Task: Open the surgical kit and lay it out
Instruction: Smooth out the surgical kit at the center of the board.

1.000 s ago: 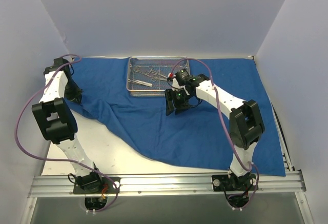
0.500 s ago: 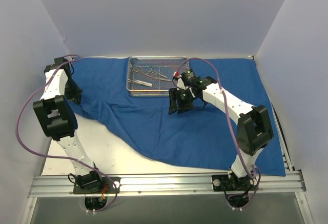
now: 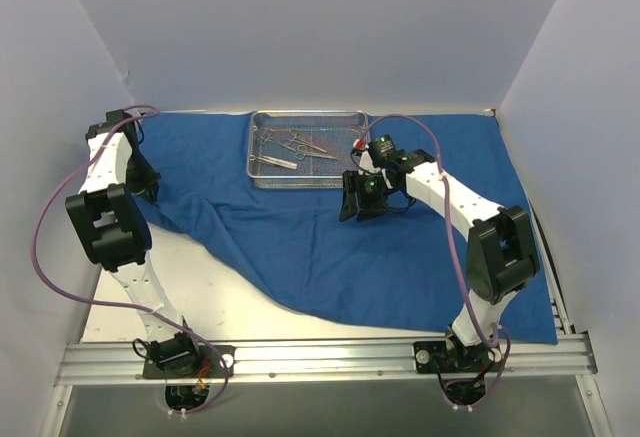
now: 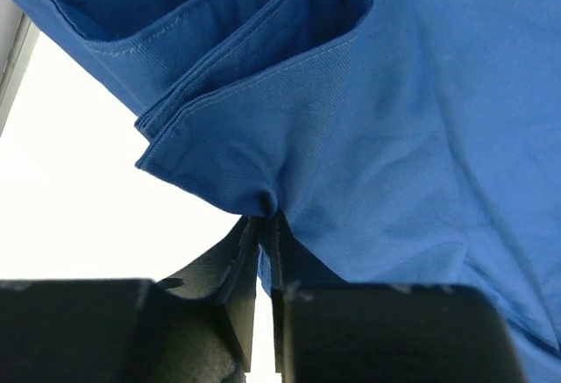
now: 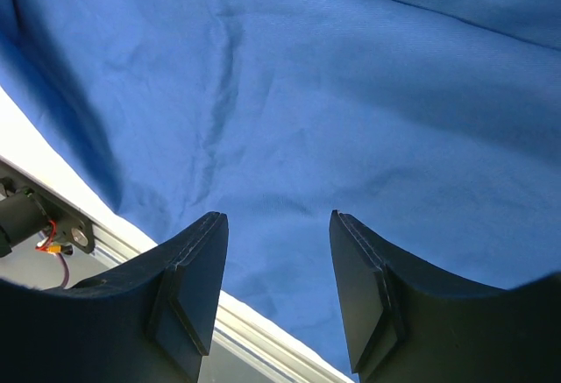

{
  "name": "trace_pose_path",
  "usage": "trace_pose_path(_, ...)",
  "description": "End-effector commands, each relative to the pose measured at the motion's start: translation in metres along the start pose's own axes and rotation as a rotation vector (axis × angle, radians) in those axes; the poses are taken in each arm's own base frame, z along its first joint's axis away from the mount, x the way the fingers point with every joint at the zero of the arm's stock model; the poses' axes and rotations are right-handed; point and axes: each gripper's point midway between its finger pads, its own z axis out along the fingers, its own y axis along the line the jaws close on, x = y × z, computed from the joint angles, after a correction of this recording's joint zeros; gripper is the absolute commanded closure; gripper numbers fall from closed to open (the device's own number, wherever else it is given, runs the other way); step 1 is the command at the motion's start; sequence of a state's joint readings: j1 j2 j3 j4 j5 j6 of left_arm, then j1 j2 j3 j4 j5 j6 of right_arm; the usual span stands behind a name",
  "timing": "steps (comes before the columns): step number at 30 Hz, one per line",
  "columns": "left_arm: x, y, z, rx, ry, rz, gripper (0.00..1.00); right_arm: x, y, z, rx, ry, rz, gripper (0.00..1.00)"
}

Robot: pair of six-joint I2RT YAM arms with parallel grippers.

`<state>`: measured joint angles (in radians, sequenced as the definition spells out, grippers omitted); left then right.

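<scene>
The royal-blue cloth wrap (image 3: 330,237) lies spread over most of the table, its near-left part folded back off the white tabletop. The silver wire-mesh tray (image 3: 355,179) sits on it at the back centre, holding thin steel scissor-like instruments (image 3: 296,144). My left gripper (image 3: 148,189) is at the cloth's left edge, shut on a pinch of the blue cloth (image 4: 263,203). My right gripper (image 3: 355,211) hovers over the cloth just near-right of the tray, open and empty, with bare cloth (image 5: 289,120) under its jaws.
White enclosure walls stand at the left, back and right. An aluminium rail (image 3: 320,357) runs along the near edge with both arm bases on it. Bare white tabletop (image 3: 215,292) shows at the near left.
My right gripper has drawn away from the tray, moving right. My left gripper stays shut on the cloth edge, barely moved.
</scene>
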<state>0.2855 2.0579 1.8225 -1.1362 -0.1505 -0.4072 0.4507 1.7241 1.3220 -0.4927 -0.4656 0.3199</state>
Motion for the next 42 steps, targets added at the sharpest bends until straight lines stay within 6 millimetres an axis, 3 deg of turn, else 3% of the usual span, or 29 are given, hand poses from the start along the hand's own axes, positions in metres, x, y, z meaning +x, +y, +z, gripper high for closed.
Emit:
trace_pose_path(1,-0.007,0.005,-0.011,-0.012,-0.018,-0.007,0.82,-0.002,0.007,-0.016,-0.04,-0.033,-0.018,0.5)
trace_pose_path(12,-0.008,0.005,-0.004,-0.028,-0.003,-0.001,0.75,0.0,-0.002,-0.018,-0.042,-0.035,0.003,0.5)
trace_pose_path(13,-0.008,0.005,-0.003,-0.028,-0.004,0.002,0.77,0.001,-0.003,-0.019,-0.041,-0.031,0.006,0.5)
trace_pose_path(14,-0.008,0.005,-0.002,-0.029,-0.002,0.003,0.87,0.002,-0.004,-0.018,-0.04,-0.029,0.007,0.5)
trace_pose_path(17,-0.006,0.006,0.001,-0.037,0.008,0.0,0.98,0.0,-0.004,-0.019,-0.042,-0.032,0.008,0.5)
trace_pose_path(22,0.004,0.022,-0.007,-0.108,0.032,-0.041,0.98,-0.001,-0.005,-0.02,-0.044,-0.03,0.007,0.5)
trace_pose_path(27,0.039,0.042,-0.027,-0.158,0.087,-0.094,0.98,-0.008,-0.011,-0.022,-0.042,-0.025,0.014,0.5)
trace_pose_path(29,0.062,0.053,-0.038,-0.167,0.1,-0.132,0.98,-0.013,-0.015,-0.022,-0.048,-0.024,0.024,0.5)
trace_pose_path(31,0.076,0.057,-0.055,-0.125,0.086,-0.172,0.98,-0.019,-0.014,-0.023,-0.047,-0.026,0.02,0.5)
trace_pose_path(35,0.115,0.074,-0.067,-0.116,0.132,-0.248,0.98,-0.022,-0.009,-0.016,-0.077,-0.008,0.036,0.5)
trace_pose_path(37,0.122,0.083,-0.079,-0.115,0.108,-0.271,0.98,-0.022,-0.005,-0.013,-0.082,0.004,0.036,0.5)
trace_pose_path(42,0.137,0.135,-0.093,-0.186,0.127,-0.381,0.98,-0.018,0.008,-0.003,-0.104,0.032,0.031,0.5)
